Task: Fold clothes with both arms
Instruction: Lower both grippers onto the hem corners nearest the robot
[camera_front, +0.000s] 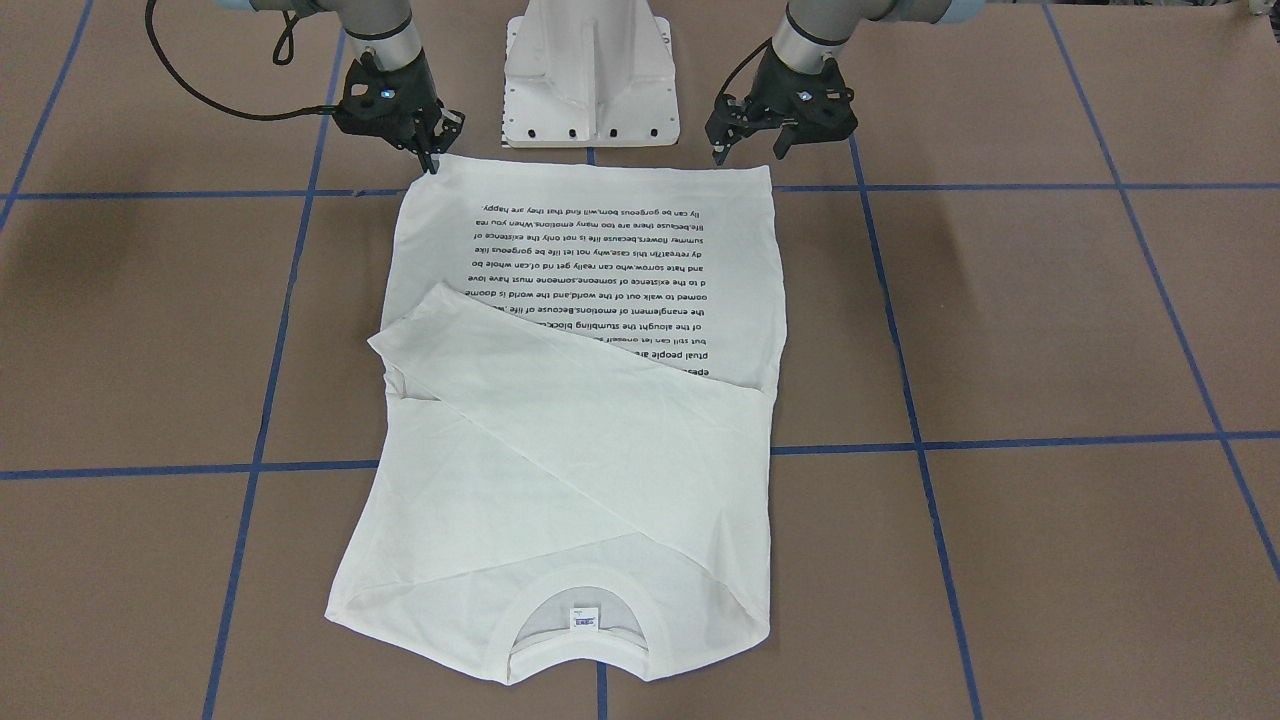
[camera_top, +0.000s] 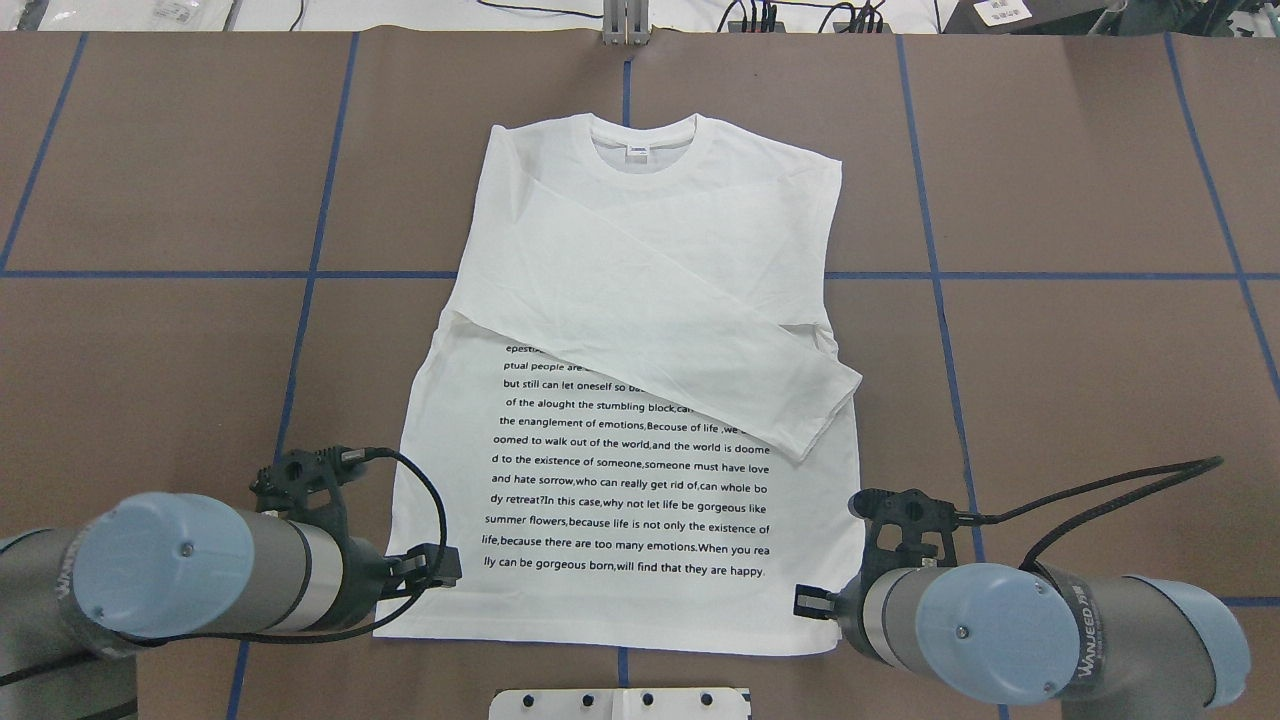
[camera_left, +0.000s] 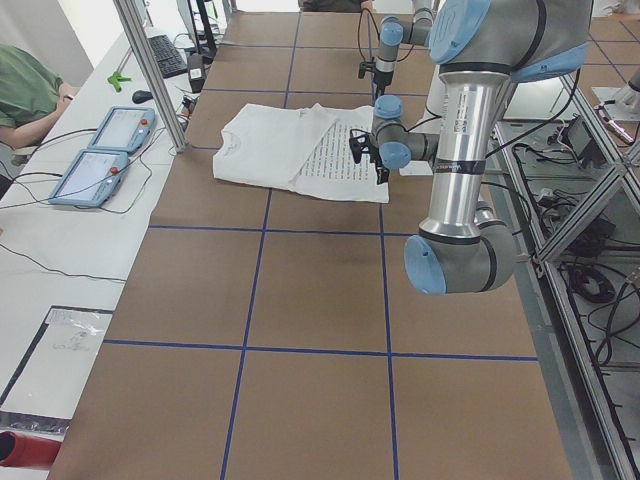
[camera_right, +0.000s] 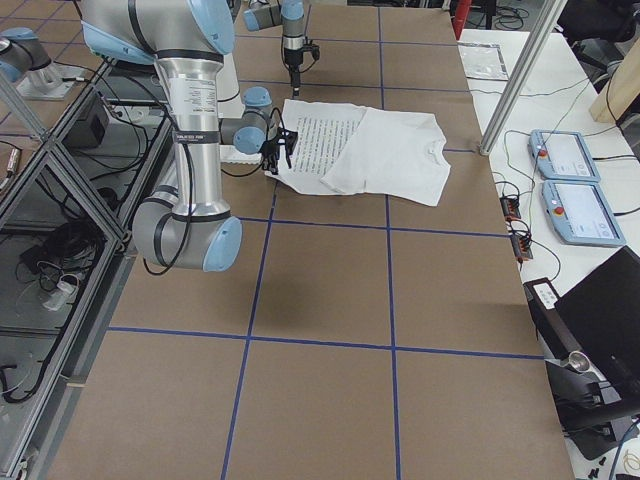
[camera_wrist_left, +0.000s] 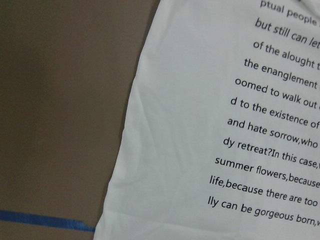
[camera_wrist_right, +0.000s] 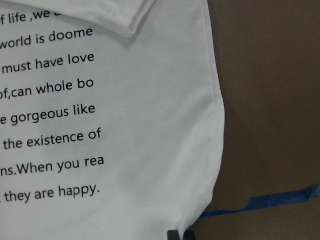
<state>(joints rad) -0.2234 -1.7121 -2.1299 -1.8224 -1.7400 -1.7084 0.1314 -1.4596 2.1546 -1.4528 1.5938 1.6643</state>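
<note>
The white long-sleeved T-shirt (camera_top: 640, 300) lies flat and face up in the middle of the table (camera_top: 1080, 380). Its ribbed collar (camera_top: 642, 128) and small neck label (camera_top: 637, 152) are at the far end from the robot, and its hem is at the near end, just in front of the white pedestal base (camera_front: 590, 80). One sleeve (camera_top: 700, 340) is folded slantwise over the chest, from the left shoulder down to the right side, where its cuff overhangs the shirt's right edge a little. It covers the top lines of the block of black text (camera_top: 630, 490), which fills the near half of the shirt.

The right gripper (camera_front: 431, 158) is down on the near right hem corner. Its wrist view shows the fingertips (camera_wrist_right: 172, 235) drawn close together at that corner, with a sliver of white cloth between them. The left gripper (camera_front: 748, 152) hangs just above the near left hem corner with its jaws spread wide and nothing between them. Its wrist view shows only the shirt's left edge and bare table.

Blue tape lines (camera_top: 150, 273) mark the brown table top in large squares. Beyond the far edge a person in green (camera_left: 25, 90) sits by two blue-framed control pads (camera_left: 90, 175)
</note>
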